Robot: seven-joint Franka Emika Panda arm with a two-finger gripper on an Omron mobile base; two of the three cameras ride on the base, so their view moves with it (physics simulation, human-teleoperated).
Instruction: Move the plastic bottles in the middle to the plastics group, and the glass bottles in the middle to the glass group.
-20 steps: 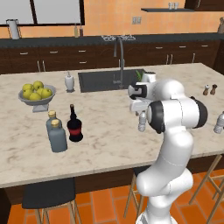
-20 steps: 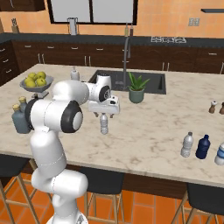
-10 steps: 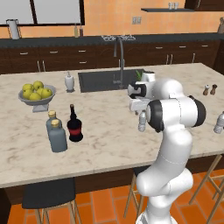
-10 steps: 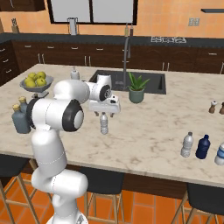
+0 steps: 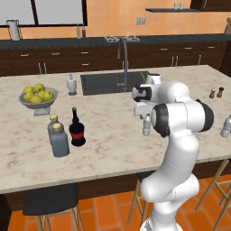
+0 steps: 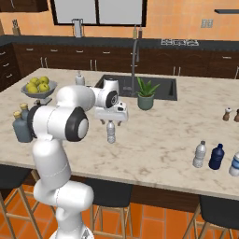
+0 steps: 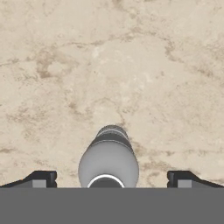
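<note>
- Pincer (image 7: pixel 109 179) of the white arm, seen from above in the hand view: its two dark fingertips (image 7: pixel 41 178) stand spread wide, one on each side of a small pale translucent plastic bottle (image 7: pixel 108 159), and neither touches it.
- The same bottle (image 6: pixel 111 131) stands upright on the beige marbled table (image 6: pixel 158 144), directly under the hand, in the middle of the table in front of the sink.
- In the left base view the bottle (image 5: pixel 146 125) shows just beside the arm's big dark-jointed elbow.
- Dark, near-black glass bottle with a slim neck and a red label band (image 5: pixel 76 128): upright at the left part of the table.
- Two squat grey-blue bottles with tan cork stoppers (image 5: pixel 57 137): just beside the dark bottle, on its left, one in front of the other.
- A further pale translucent bottle with a light cap (image 6: pixel 200 155): near the table's right front edge, next to a dark blue bottle (image 6: pixel 216 157).
- Grey bowl of yellow-green fruit (image 5: pixel 39 96) and white ceramic soap dispenser (image 5: pixel 71 84): at the back left of the table.
- Potted green plant (image 6: pixel 146 94): beside the sink.
- Two brown shakers (image 5: pixel 216 92): at the far right.
</note>
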